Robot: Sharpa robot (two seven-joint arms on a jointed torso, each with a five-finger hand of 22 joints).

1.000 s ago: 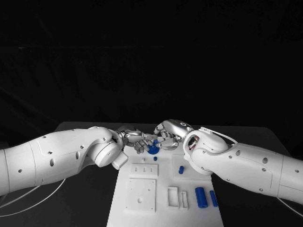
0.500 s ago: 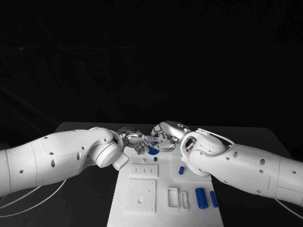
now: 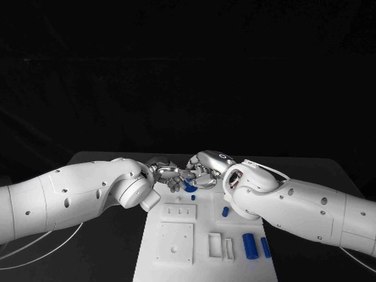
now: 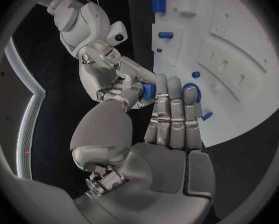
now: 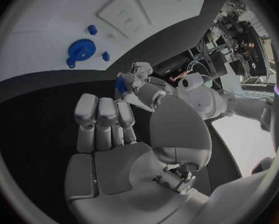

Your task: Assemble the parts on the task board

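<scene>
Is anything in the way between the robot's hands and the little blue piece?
No, nothing visible. The blue piece sits right at the fingertips of the left hand and right hand, where they meet over the far end of the task board. Which hand grips it is unclear.

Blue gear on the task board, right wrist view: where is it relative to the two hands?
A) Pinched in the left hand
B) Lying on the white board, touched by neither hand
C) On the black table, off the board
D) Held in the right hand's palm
B: the blue gear lies flat on the white task board, apart from the right hand and from the left hand.
</scene>
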